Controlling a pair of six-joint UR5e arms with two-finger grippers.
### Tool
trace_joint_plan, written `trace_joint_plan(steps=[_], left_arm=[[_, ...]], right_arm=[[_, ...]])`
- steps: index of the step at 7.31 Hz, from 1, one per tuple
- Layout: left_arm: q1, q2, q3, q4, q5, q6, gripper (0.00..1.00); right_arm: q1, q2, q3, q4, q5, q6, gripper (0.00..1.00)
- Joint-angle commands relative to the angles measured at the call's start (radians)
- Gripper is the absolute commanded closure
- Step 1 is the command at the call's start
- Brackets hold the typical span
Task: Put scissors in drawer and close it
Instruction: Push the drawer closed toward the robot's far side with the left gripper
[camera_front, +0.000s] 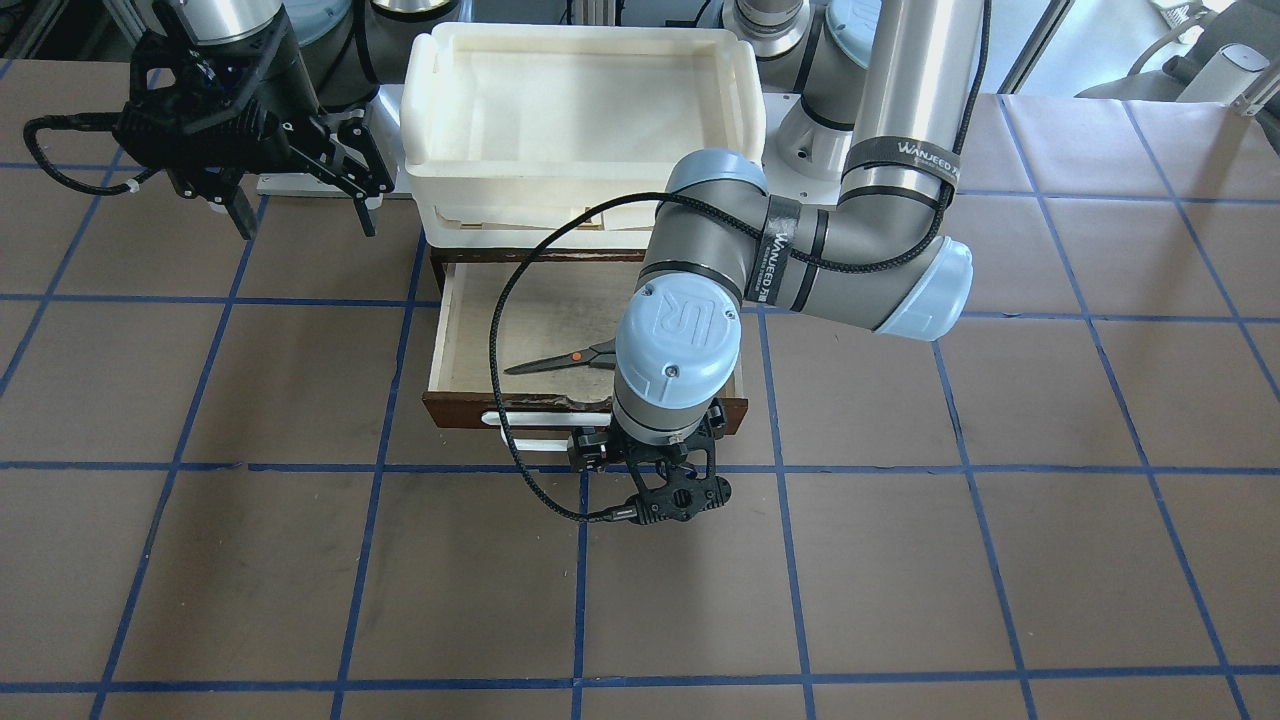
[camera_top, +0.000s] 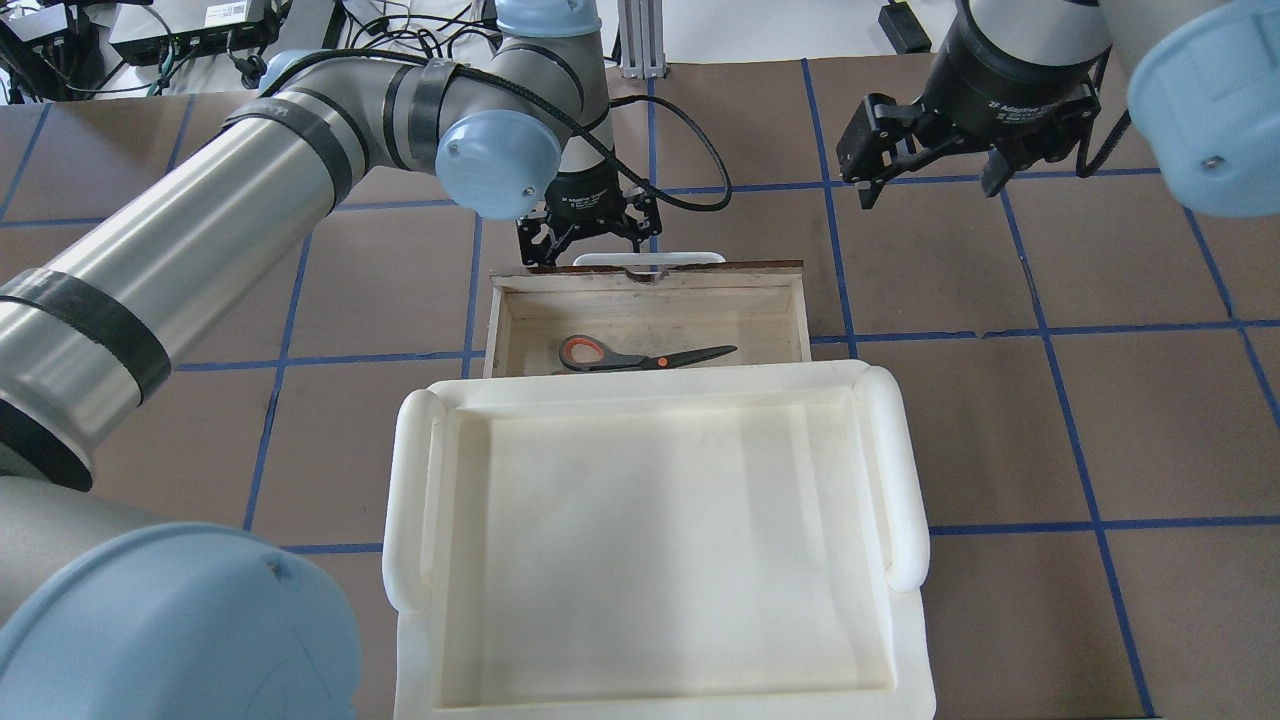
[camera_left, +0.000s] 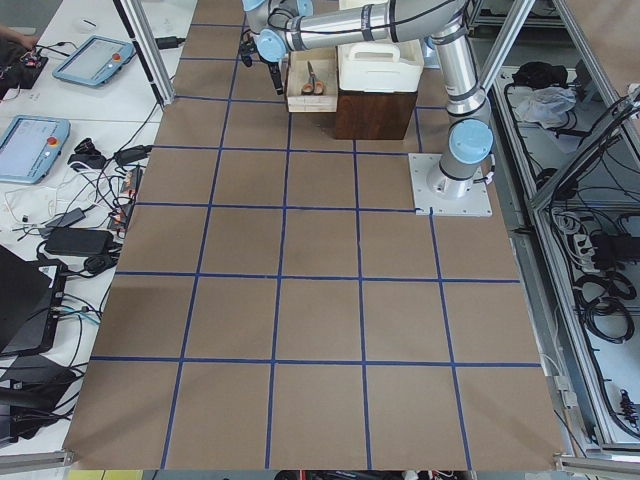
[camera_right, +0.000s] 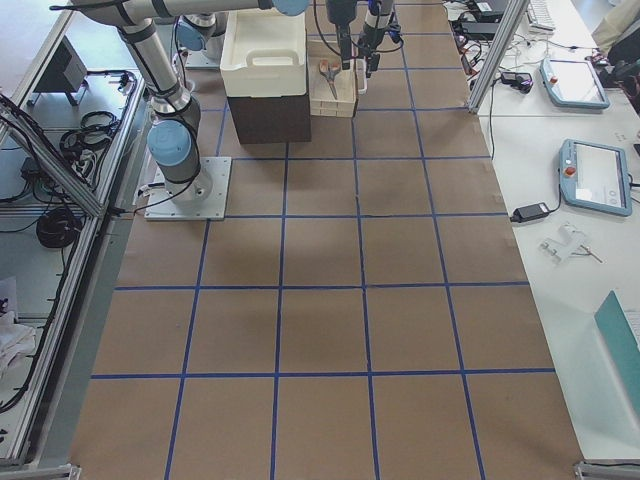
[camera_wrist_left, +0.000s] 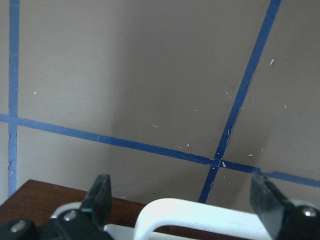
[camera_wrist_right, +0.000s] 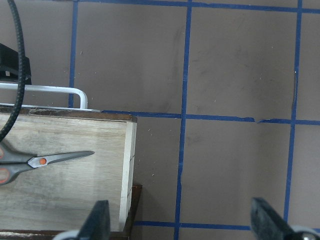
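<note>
Underneath, brown tabletop (camera_front: 250, 580), blue tape grid (camera_front: 579, 600); pendants (camera_right: 597, 176) on white side bench (camera_right: 520, 140).

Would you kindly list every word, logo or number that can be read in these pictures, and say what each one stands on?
"WANJEED": black strap on the left arm's silver tube.
"UR": blue cap on the left arm's wrist.
"2F Adaptive": black collar of the right gripper; the rest is too small.
Second strap near the left elbow: print blurred, unreadable.
Scissors and drawer: no text.
</note>
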Motion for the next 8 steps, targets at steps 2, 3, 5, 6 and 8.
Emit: trace_joint_plan(steps=[2, 3, 5, 6, 8], left_arm=[[0.000, 0.030, 0.000, -0.062, -0.008, 0.000, 0.00], [0.000, 0.035, 0.000, -0.082, -0.008, 0.000, 0.00], [-0.002, 0.033, 0.000, -0.097, -0.009, 0.000, 0.00], [-0.002, 0.030, -0.001, -0.097, -0.020, 0.000, 0.00], [-0.002, 0.033, -0.003, -0.129, -0.022, 0.000, 0.00]], right_arm=[[0.000, 0.000, 0.000, 0.001, 0.000, 0.000, 0.00], [0.000, 0.000, 0.000, 0.001, 0.000, 0.000, 0.00], [0.000, 0.000, 0.000, 0.001, 0.001, 0.000, 0.00], [0.000, 0.000, 0.000, 0.001, 0.001, 0.000, 0.00], [0.000, 0.000, 0.000, -0.003, 0.001, 0.000, 0.00]])
